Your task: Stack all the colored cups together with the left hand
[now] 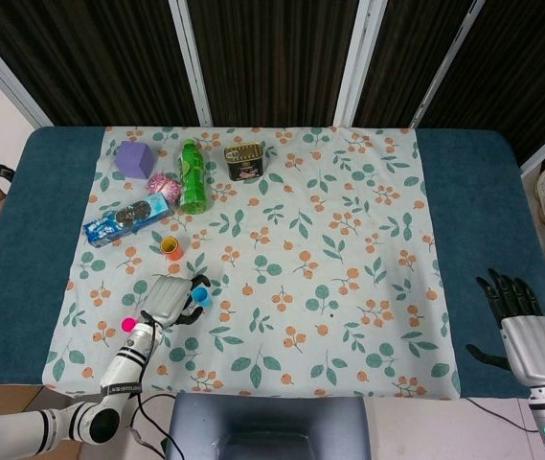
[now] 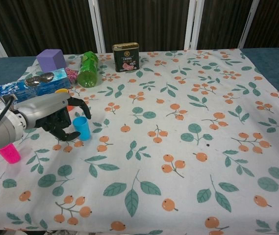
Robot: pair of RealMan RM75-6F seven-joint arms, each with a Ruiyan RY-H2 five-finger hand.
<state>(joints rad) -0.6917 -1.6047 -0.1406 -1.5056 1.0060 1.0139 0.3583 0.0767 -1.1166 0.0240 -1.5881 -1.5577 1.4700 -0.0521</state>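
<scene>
Three small cups stand apart on the floral cloth: an orange cup, a blue cup and a pink cup. My left hand sits just left of the blue cup, its fingers curved over the cup's far side and the thumb low by its base; no firm grip shows. In the chest view the left hand hides most of the orange cup, and the forearm covers part of the pink cup. My right hand rests open off the cloth at far right.
Along the back left lie a purple cube, a green bottle on its side, a dark tin, a blue biscuit pack and a pink wrapped ball. A cable hangs near the front table edge.
</scene>
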